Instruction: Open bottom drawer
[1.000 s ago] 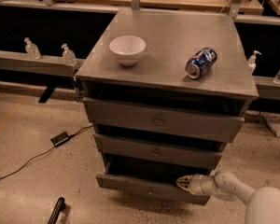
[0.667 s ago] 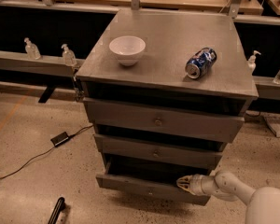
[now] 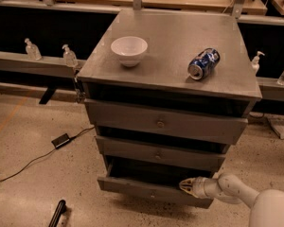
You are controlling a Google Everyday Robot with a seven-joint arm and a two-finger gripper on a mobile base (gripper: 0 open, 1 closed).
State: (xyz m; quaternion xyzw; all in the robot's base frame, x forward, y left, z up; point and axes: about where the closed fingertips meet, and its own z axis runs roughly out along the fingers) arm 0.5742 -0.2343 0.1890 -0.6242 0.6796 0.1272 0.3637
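Note:
The grey cabinet (image 3: 170,37) has three drawers. The bottom drawer (image 3: 146,189) is the lowest grey front with a small round knob (image 3: 153,193); it stands pulled out a little past the middle drawer (image 3: 156,153), showing a dark gap behind its top edge. My white arm (image 3: 236,190) comes in from the lower right. The gripper (image 3: 185,185) rests at the top edge of the bottom drawer front, right of the knob.
A white bowl (image 3: 129,50) and a blue can (image 3: 203,63) lying on its side sit on the cabinet top. Small bottles (image 3: 69,56) stand on a ledge behind. A black cable and adapter (image 3: 61,140) lie on the floor at left.

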